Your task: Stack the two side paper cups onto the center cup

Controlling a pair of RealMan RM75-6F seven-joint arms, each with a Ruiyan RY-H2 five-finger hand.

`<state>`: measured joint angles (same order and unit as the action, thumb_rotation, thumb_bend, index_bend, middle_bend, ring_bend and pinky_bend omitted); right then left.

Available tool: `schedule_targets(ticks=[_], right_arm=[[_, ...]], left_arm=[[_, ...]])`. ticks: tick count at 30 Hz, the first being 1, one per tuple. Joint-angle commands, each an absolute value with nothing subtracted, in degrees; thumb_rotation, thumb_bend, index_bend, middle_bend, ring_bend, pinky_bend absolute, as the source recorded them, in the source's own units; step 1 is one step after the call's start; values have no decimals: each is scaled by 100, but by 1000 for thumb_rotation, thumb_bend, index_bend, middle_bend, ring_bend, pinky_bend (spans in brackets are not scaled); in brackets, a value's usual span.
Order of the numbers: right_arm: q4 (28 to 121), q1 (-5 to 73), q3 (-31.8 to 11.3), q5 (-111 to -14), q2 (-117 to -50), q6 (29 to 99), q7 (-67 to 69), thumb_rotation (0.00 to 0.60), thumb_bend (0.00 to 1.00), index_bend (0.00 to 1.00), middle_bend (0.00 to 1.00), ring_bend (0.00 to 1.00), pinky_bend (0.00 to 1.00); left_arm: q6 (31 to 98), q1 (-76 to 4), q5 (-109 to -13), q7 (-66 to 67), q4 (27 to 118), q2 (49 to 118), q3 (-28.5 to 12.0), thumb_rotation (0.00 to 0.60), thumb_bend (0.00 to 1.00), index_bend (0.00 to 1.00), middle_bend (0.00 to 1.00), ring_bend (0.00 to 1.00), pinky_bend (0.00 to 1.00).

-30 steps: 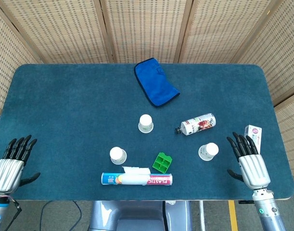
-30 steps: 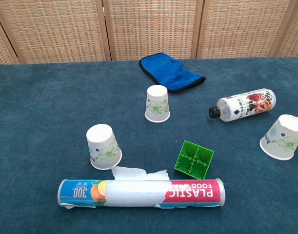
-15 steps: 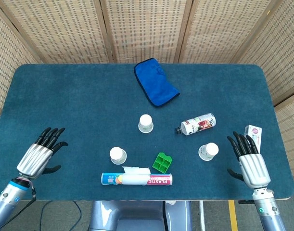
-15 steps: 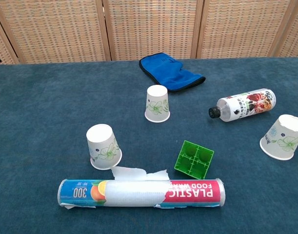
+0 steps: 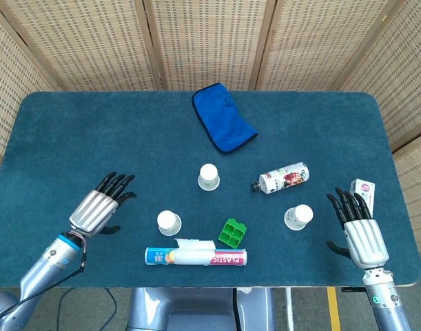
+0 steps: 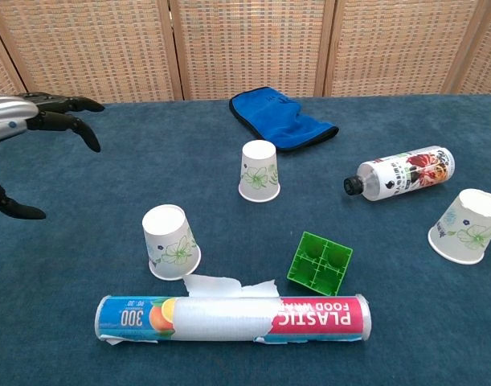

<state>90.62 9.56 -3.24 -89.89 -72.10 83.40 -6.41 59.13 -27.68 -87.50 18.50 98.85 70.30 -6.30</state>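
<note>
Lighting: bright, even and diffuse in both views; we cannot place its source. Shadows: we note only soft, short ones under the cups (image 6: pixel 171 242) and the bottle (image 6: pixel 401 172). Glare: a mild sheen on the left hand (image 6: pixel 20 121). Focus: sharp throughout. Distortion: we note slight bowing of the table (image 5: pixel 72 131) edge, head view.

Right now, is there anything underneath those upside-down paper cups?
Cannot tell. All three cups, center cup, left cup and right cup, stand mouth-down on the table, so their insides are covered.
</note>
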Motion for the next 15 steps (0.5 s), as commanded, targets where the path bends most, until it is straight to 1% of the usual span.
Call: schedule_targets(ticks=[1,6,15], right_arm=[[9059,959,-332,-8960,-7200,8323,-611,600,18,38,0,0,0],[9063,957,-333,-8973,-7190,8339,-577,600,18,38,0,0,0],[9081,957,-339,-8962,-7164,8339,-506,600,18,38,0,0,0]], left_arm=[[5758,-2936,-8602,2047,10009,7135,-666,600,68,246,0,0,0],[5627,-3081,-8392,2293,10035,7237,-687,600,68,245,0,0,0],[5344,-3432,-7856,2770,9924,7634,-735,600,68,245,0,0,0]])
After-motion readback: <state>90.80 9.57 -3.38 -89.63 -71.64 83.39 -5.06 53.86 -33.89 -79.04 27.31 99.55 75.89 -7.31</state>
